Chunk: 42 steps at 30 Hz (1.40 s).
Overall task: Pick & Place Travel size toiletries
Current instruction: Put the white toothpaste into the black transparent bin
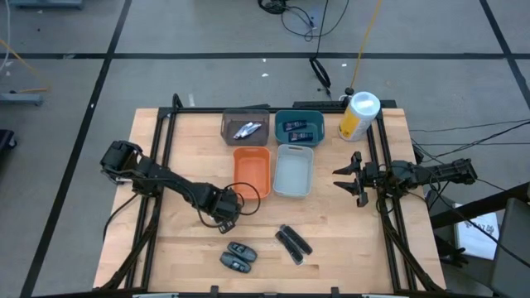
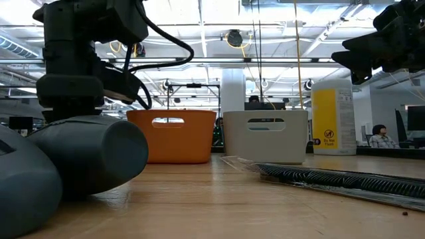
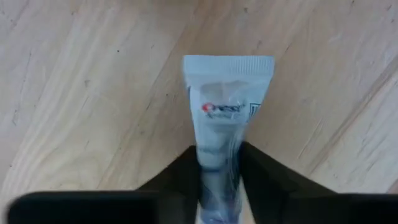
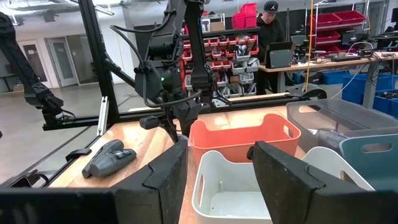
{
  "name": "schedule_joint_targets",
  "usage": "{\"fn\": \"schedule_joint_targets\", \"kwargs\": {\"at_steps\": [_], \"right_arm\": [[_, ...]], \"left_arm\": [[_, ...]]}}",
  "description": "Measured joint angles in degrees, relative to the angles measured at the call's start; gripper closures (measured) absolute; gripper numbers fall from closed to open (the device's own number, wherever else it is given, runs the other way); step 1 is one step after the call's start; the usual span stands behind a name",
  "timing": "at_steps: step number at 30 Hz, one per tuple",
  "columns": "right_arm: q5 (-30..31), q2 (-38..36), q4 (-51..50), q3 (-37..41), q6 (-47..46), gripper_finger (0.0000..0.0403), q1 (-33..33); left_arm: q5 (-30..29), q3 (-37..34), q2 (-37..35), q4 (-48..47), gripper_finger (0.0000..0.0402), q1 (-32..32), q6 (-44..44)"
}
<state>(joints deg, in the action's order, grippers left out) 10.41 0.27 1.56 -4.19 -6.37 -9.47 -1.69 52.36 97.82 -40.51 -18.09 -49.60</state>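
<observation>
My left gripper (image 1: 226, 222) is low on the table (image 1: 348, 248) just below the orange bin (image 1: 252, 168), its fingers (image 3: 180, 171) closed on a silvery-white tube (image 3: 225, 124). The dark grey ovals (image 1: 238, 257) and black bars (image 1: 293, 243) lie nearby. My right gripper (image 1: 351, 180) waits open beside the white bin (image 1: 293, 170)
</observation>
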Motion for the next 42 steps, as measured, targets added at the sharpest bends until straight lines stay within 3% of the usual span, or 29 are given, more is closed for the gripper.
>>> {"fn": "schedule_joint_targets", "kwargs": {"at_steps": [4, 6, 14, 22, 27, 31, 35, 42], "right_arm": [[0.0, 0.01, -0.02, 0.0, 0.0, 0.0232, 0.0], [0.0, 0.0, -0.02, 0.0, 0.0, 0.0232, 0.0], [0.0, 0.02, -0.04, 0.0, 0.0, 0.0232, 0.0], [0.0, 0.02, -0.09, 0.0, 0.02, 0.0232, 0.0], [0.0, 0.02, -0.09, 0.0, 0.02, 0.0232, 0.0], [0.0, 0.0, -0.11, -0.01, 0.0, 0.0232, 0.0], [0.0, 0.02, -0.11, 0.0, 0.15, 0.0232, 0.0], [0.0, 0.01, -0.11, -0.01, 0.15, 0.0232, 0.0]], "left_arm": [[0.15, -0.05, -0.88, -0.09, 0.0376, 0.0, 3.02], [0.11, 0.0, -1.73, -0.26, 0.0391, 0.0, 4.32], [-5.88, 0.39, -12.66, 0.27, 0.0393, -1.15, 8.72], [-21.07, 0.46, -26.19, 3.27, 0.0382, -3.84, 17.92], [-26.02, -0.25, -33.99, 6.66, 0.0396, -4.52, 24.88], [-26.91, -6.27, -40.05, 13.64, 0.0385, -3.73, 28.68], [-26.79, -16.95, -46.9, 23.64, 0.0386, -1.93, 29.36], [-20.85, -36.07, -55.85, 47.25, 0.0388, 2.65, 29.72]]}}
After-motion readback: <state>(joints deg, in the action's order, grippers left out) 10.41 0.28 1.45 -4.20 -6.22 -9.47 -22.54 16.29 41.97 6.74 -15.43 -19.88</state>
